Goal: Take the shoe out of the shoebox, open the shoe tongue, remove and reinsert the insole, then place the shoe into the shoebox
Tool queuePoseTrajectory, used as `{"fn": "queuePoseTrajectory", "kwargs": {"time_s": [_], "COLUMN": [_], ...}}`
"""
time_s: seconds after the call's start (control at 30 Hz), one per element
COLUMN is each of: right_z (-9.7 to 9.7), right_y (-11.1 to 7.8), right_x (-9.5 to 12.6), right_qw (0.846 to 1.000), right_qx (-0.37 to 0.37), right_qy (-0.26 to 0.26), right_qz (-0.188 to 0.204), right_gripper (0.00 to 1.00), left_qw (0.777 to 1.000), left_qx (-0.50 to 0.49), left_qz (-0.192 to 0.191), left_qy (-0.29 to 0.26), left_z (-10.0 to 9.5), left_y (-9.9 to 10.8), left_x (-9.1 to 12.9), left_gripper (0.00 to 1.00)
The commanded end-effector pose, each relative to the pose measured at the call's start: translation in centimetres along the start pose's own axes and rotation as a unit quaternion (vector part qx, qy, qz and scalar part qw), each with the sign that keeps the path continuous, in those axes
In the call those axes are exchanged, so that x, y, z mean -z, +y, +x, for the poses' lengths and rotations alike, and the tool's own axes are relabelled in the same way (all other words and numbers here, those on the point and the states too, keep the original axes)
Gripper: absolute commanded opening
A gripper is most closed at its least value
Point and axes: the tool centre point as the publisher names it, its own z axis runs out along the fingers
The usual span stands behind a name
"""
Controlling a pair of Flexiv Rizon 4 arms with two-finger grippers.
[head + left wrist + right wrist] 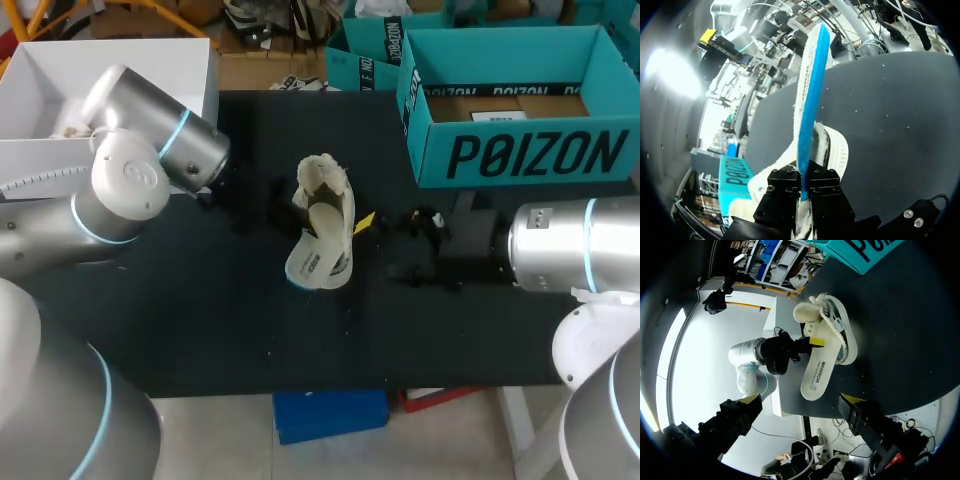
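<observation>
Left gripper [802, 184] is pinching one side edge of the blue-backed insole [812, 90], just beside the cream shoe [322, 185] lying mid-table. Right gripper [802, 399] is hovering nearby, fingers spread wide, empty. Teal shoebox [530, 150] is sitting far right.

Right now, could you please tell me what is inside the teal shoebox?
No shoe shows in the shoebox: just its brown floor and a white slip. Its near wall covers the floor's front strip.

Robotics laboratory workstation. Evidence: silver-cased left robot arm [130, 180] and silver-cased right robot arm [565, 245], each with blue ring lights, flank a matte black table [200, 320] carrying an open teal cardboard shoebox [520, 150].
</observation>
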Motion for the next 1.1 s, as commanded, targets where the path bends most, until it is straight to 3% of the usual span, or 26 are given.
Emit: {"fn": "queuePoseTrajectory", "kwargs": {"time_s": [0.03, 0.4, 0.5, 0.53, 0.57, 0.63, 0.7, 0.73, 1.1], "right_z": [0.1, 0.1, 0.1, 0.1, 0.1, 0.1, 0.1, 0.1, 0.1], "right_y": [0.0, 0.0, 0.0, 0.0, 0.0, 0.0, 0.0, 0.0, 0.0], "right_x": [0.0, 0.0, 0.0, 0.0, 0.0, 0.0, 0.0, 0.0, 0.0], "right_qw": [1.0, 1.0, 1.0, 1.0, 1.0, 1.0, 1.0, 1.0, 1.0], "right_qx": [0.0, 0.0, 0.0, 0.0, 0.0, 0.0, 0.0, 0.0, 0.0], "right_qy": [-0.001, -0.001, -0.001, -0.001, -0.001, -0.001, -0.001, -0.001, -0.001], "right_qz": [-0.001, -0.001, -0.001, -0.001, -0.001, -0.001, -0.001, -0.001, -0.001], "right_gripper": [1.0, 1.0, 1.0, 1.0, 1.0, 1.0, 1.0, 1.0, 1.0], "left_qw": [1.0, 1.0, 1.0, 1.0, 1.0, 1.0, 1.0, 1.0, 1.0], "left_qx": [0.002, 0.01, 0.012, 0.013, 0.013, 0.014, 0.015, 0.015, -0.012], "left_qz": [-0.004, -0.017, -0.02, -0.021, -0.021, -0.022, -0.022, -0.02, -0.003], "left_qy": [-0.003, -0.007, -0.005, -0.005, -0.003, -0.002, -0.002, -0.002, 0.004], "left_z": [-0.2, -1.1, -1.1, -1.1, -1.1, -1.0, -0.8, -0.8, -1.0], "left_y": [0.9, 1.8, 1.8, 1.8, 1.8, 1.7, 1.3, 1.1, -2.0], "left_x": [-0.7, -1.0, -0.9, -0.9, -0.9, -0.8, -0.6, -0.5, 0.7], "left_gripper": [0.0, 0.02, 0.06, 0.13, 0.31, 0.49, 0.86, 0.95, 0.94]}}
